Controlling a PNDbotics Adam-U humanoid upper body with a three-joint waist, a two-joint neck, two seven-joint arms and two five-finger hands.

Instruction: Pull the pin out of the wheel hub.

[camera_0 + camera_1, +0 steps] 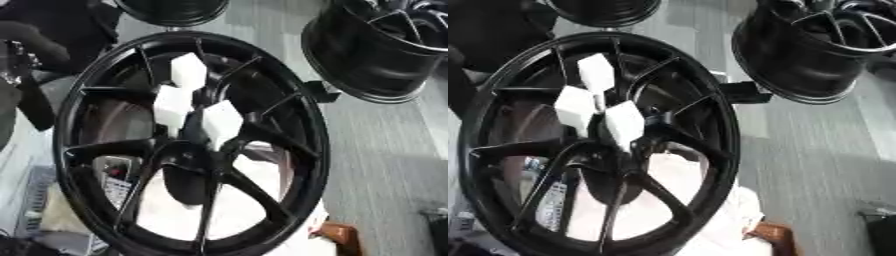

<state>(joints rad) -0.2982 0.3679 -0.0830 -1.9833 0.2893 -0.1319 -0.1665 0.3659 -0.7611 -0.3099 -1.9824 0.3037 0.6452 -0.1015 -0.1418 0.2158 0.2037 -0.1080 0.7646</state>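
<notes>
Left eye view: black wheel hub (188, 145) lying flat, face up, three white block-shaped pins (188, 71) projecting near its centre, apparently seated. Robot hand partly visible at the upper left, finger state cannot be told. Extraction stage undetermined.

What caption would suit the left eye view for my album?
Black spoked wheel with three white blocks at its hub, two more black wheels behind it.

Three black wheels (188, 145), three white blocks (188, 71) at the nearest hub, perhaps pins
</notes>
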